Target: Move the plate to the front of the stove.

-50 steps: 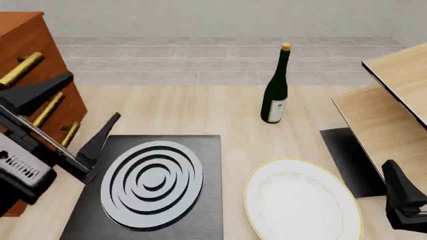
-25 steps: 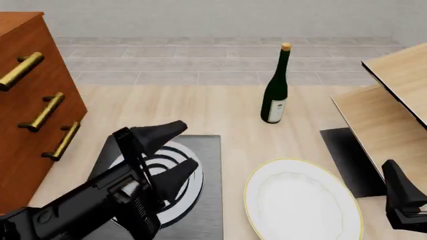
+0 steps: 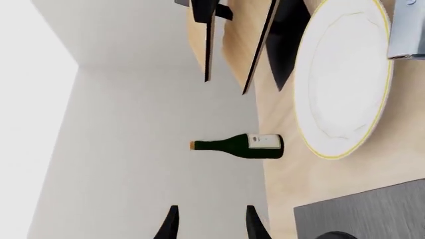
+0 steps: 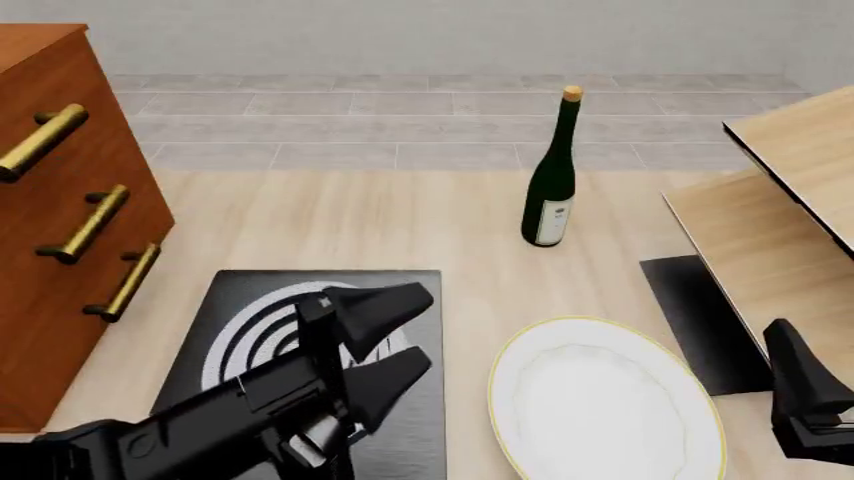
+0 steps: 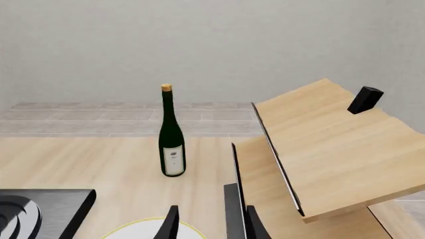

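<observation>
Front view: left end effector (image 4: 387, 335) has swung in over the stove (image 4: 424, 420) — fingers spread, empty.
Plate (image 4: 607, 400): untouched on the desk (image 4: 374, 220).
Right end effector (image 4: 801, 390): parked; spread unclear.

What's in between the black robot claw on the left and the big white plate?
Nothing stands there. In the front view, only a strip of flat black stove and bare wooden tabletop separate the left gripper from the round white gold-rimmed plate.
</observation>
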